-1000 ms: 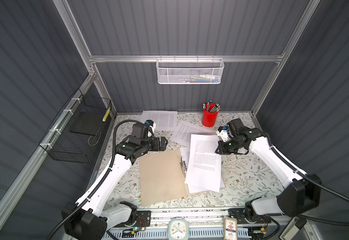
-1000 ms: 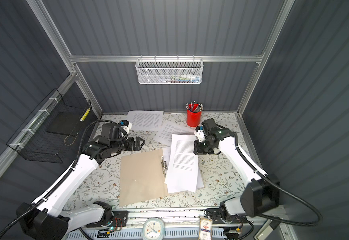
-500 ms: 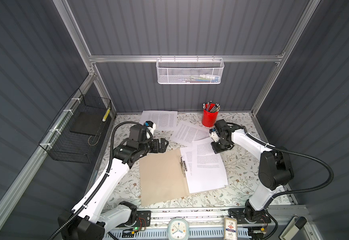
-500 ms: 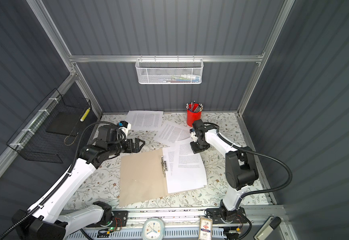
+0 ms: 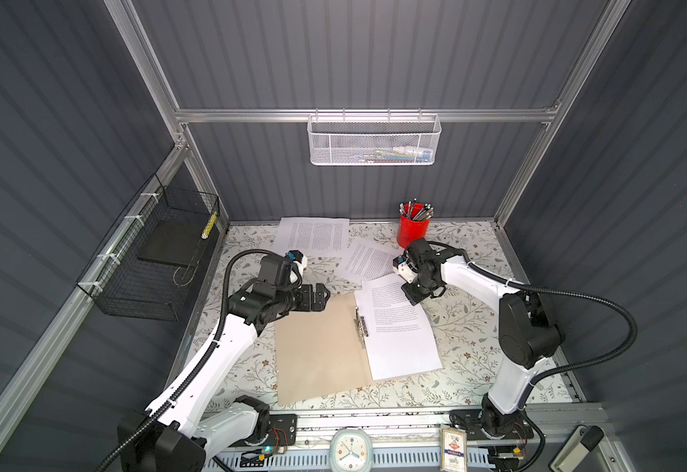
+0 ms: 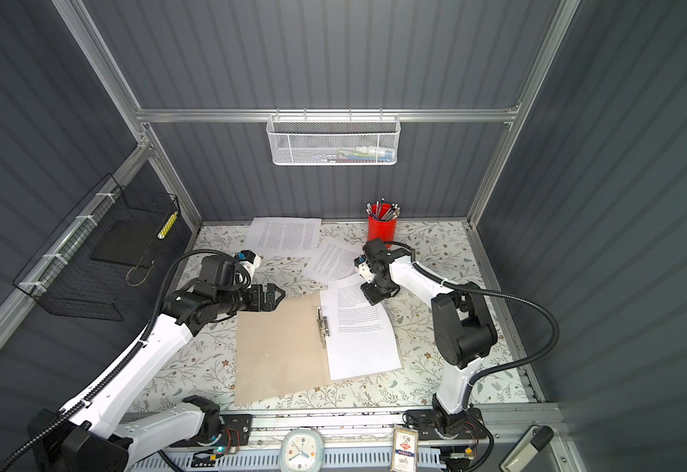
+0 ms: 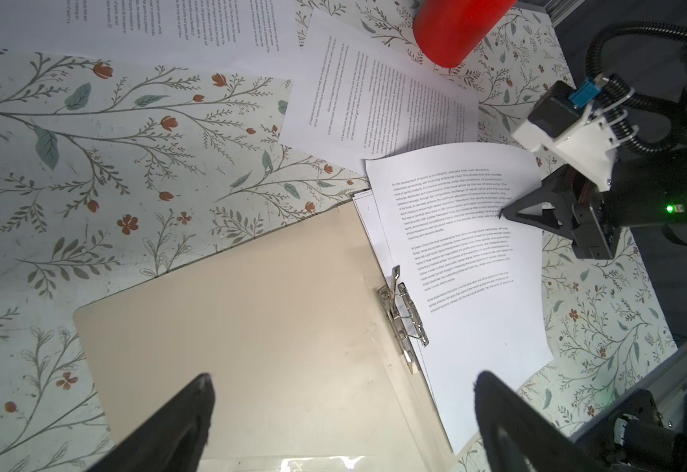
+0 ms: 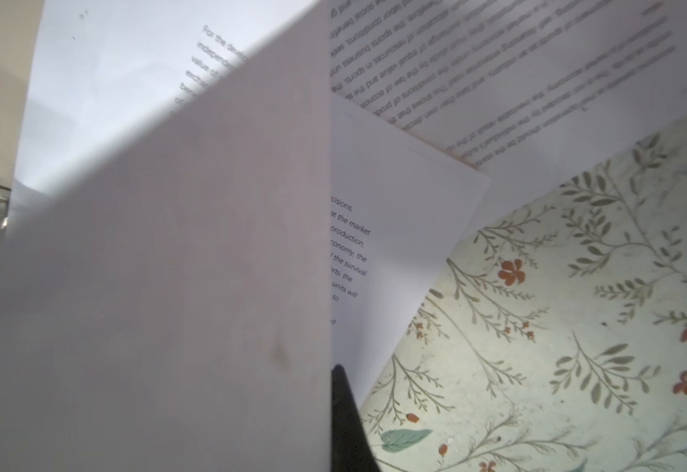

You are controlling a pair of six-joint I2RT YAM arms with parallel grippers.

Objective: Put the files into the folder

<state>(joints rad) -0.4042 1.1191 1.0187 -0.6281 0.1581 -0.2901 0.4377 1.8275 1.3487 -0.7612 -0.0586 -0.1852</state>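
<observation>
Lowering the white printed paper sheet from raised to flat, the right gripper, pinched shut on its right edge, laid it on the tan card folder, right half; the left gripper hovered spread open; two more sheets lay outside.

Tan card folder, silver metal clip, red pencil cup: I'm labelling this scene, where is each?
Tan card folder (image 5: 313, 351): in a top view, on its bare open flap.
Silver metal clip (image 7: 412, 314): in the left wrist view, middle of its bar.
Red pencil cup (image 5: 414, 233): in a top view, on its side wall.
</observation>
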